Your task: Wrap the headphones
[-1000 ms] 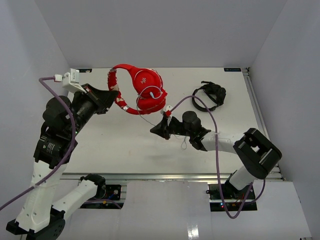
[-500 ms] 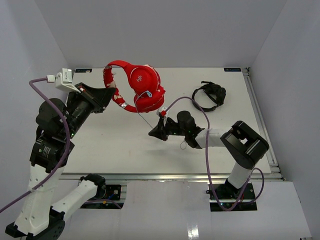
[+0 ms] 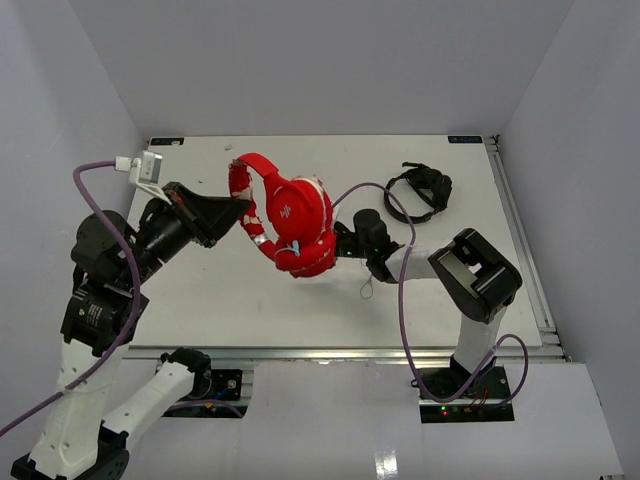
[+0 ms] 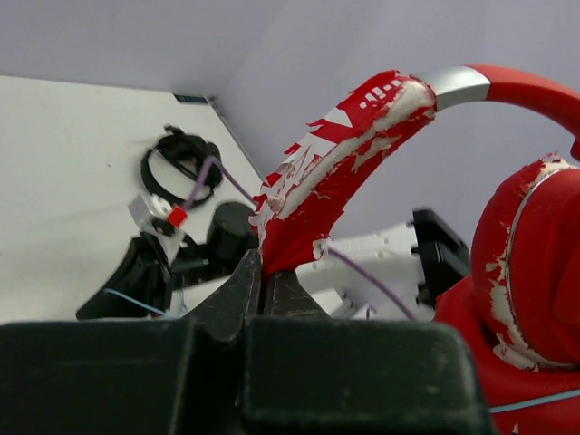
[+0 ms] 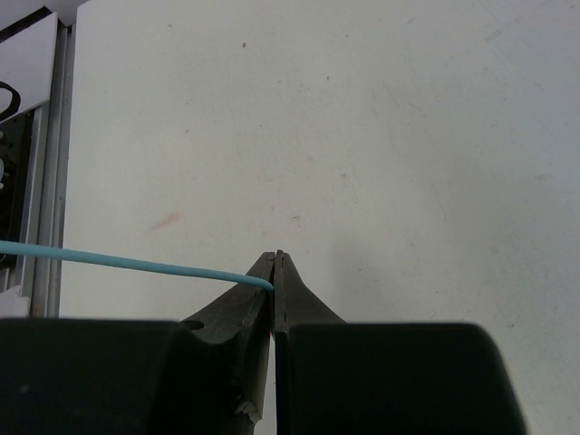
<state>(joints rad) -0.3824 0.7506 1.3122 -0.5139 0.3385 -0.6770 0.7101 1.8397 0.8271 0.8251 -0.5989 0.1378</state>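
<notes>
Two pinches, both fully closed. Left gripper [image 4: 265, 283] has its jaws shut on the headband [image 4: 344, 136] near its middle, tips meeting on the red padding. Right gripper [image 5: 275, 265] has its jaws shut on the cable [image 5: 118, 263], which comes into the tips from the left of the right wrist view, straight and taut-looking. A loop of free cable hangs below the right gripper.

Headphones [image 3: 293, 215] look lifted off the table [image 3: 460, 300], hanging mid-table between the two grippers and carried by the left arm. In the top view the left gripper sits on their left at the band. The right gripper is just beside the lower earcup [image 3: 312, 255] on their right, partly hidden behind it. Long axis runs upper left to lower right: band arc up left, cups down right. Right arm is nearer the cable, left arm nearer the band.

Likely next step is a loop of cable round the cups or band. The cable leaves the right jaws toward the headphones, so the right arm would circle them while the left holds or turns them. Slack looks short, and the thin cable could slip the pinch.

Looks: bright red, white logo on the outer cup, silver slider, band lining flaked to white. Black headphones [image 3: 420, 190] lie well apart, far right.
</notes>
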